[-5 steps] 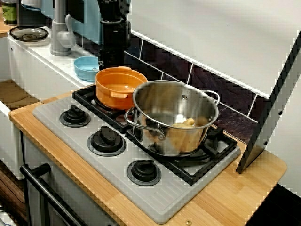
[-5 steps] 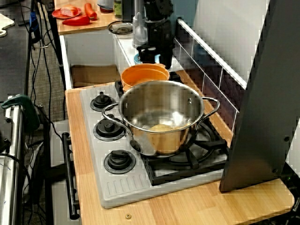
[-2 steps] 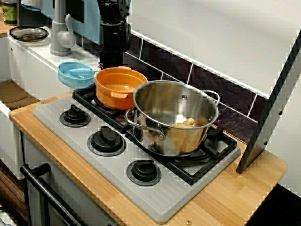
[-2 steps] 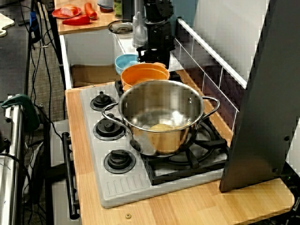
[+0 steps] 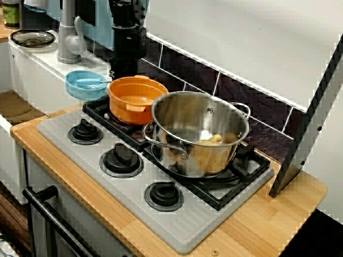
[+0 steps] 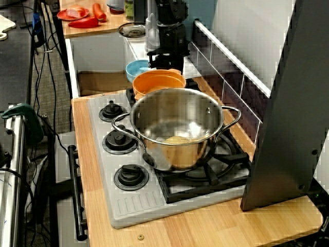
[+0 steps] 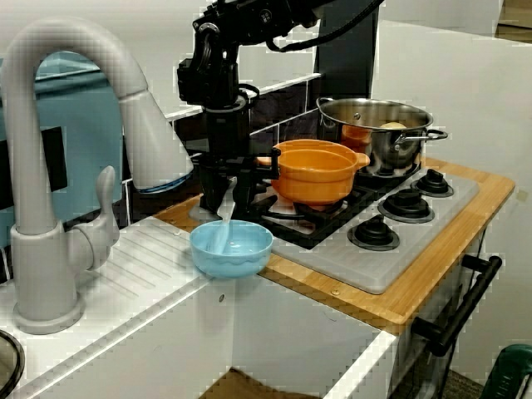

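Pinching the handle of the blue utensil in the bowl, the pincer [image 7: 226,206] is holding it just beside the orange pot [image 7: 316,170], at the sink-side corner of the stove [image 5: 177,230]. The view from the sink is showing what the others are hiding — the black fingers are coming straight down onto the handle and gripping it. There the bowl is hanging level over the edge where the counter [image 7: 416,283] is meeting the sink. Whether its base is touching anything, I cannot tell. In the high view across the stove the fingers are merging with the dark arm, and only the bowl's blue side is standing out, left of the orange pot. In the view along the counter that pot is covering most of the bowl. The steel pot [image 5: 198,134] is sitting on the next burner, close against the orange one, with something pale yellow [image 5: 214,139] lying inside. Three knobs [image 5: 121,159] are lining the stove's front. The tap [image 7: 33,166] is arching over the sink — near the bowl, but apart from it.
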Motion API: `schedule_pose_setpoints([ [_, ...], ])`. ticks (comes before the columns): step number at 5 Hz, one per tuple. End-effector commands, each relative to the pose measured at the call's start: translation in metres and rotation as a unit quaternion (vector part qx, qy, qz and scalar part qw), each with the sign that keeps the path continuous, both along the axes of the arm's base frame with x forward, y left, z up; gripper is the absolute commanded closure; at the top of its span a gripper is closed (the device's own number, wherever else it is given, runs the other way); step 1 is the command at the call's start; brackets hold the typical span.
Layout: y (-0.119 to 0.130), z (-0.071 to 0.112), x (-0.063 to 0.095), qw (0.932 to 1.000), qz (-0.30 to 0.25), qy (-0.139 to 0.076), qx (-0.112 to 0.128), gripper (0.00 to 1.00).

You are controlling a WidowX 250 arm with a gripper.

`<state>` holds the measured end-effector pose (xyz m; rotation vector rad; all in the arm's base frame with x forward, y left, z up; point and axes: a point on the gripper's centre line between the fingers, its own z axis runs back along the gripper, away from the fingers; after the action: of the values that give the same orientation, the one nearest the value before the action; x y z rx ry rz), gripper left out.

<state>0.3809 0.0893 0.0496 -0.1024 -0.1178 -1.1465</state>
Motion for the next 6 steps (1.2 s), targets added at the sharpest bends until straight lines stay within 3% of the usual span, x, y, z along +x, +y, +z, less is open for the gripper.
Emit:
schedule_pose_setpoints([
  [1, 0.004, 0.055, 0.006, 0.9985, -0.012, -0.05, -0.02, 1.0],
  [3, 0.001, 0.085, 0.003, 0.9966, -0.028, -0.061, -0.046, 1.0],
  [6, -0.012, 0.123, -0.021, 0.992, -0.055, -0.086, -0.074, 1.0],
])
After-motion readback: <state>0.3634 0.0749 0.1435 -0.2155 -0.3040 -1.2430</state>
